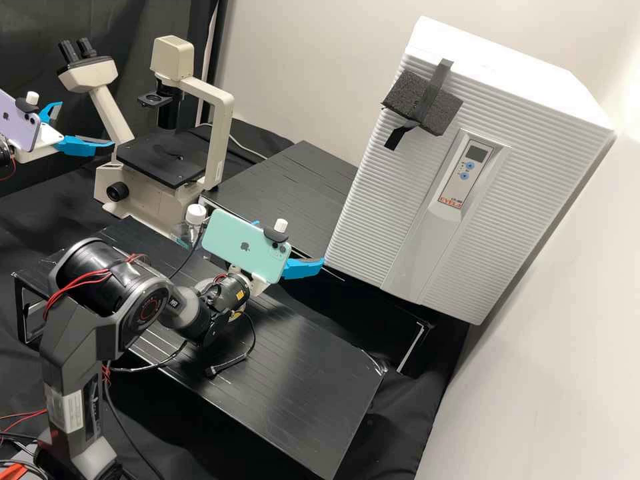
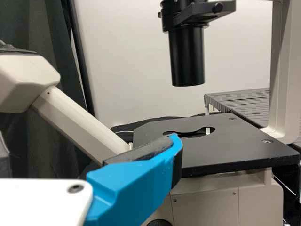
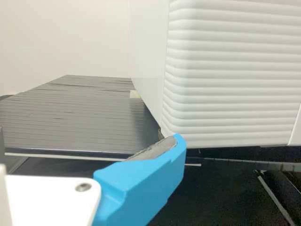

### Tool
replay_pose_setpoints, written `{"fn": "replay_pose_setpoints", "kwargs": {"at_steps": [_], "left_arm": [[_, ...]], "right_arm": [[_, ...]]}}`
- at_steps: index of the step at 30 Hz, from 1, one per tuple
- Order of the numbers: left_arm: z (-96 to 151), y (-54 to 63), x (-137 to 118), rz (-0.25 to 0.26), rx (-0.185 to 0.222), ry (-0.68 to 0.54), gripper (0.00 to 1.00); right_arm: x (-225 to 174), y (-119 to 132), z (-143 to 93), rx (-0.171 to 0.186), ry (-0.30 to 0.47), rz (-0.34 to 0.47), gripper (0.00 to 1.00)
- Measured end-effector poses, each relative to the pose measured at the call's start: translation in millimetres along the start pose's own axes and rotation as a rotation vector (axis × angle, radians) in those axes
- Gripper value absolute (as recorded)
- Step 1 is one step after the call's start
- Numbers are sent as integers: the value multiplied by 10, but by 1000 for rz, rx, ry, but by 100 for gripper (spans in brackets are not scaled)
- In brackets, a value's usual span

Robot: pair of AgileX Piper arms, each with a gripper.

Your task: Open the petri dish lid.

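We've got the white, blue-fingered left gripper [image 1: 87, 123] wide at high view's 10 o'clock, matching right gripper [image 1: 292, 242] spread mid-dial.

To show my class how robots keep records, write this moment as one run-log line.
left pincer: open, near microscope | right pincer: open, near white box | bottle: white cap on

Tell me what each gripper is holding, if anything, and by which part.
Nothing is held: the left gripper, by the microscope, and the right gripper, near the white ribbed cabinet, both stand open and empty.
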Motion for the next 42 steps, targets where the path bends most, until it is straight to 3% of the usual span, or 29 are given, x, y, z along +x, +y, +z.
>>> {"fn": "replay_pose_setpoints", "kwargs": {"at_steps": [11, 20, 23, 29, 36, 42], "left_arm": [[0, 0, 0, 0, 0, 0, 100], [0, 0, 0, 0, 0, 0, 100], [0, 0, 0, 0, 0, 0, 100], [0, 0, 0, 0, 0, 0, 100], [0, 0, 0, 0, 0, 0, 100], [0, 0, 0, 0, 0, 0, 100]], "right_arm": [[-92, -12, 31, 6, -3, -12, 100], [-710, 109, 84, 86, 99, 61, 100], [-965, 67, 68, 79, 144, 60, 100], [-1323, -55, 104, 29, 157, -2, 100], [-1504, 80, 117, -25, 188, -2, 100], [-1593, 97, 106, -58, 202, -49, 100]]}}
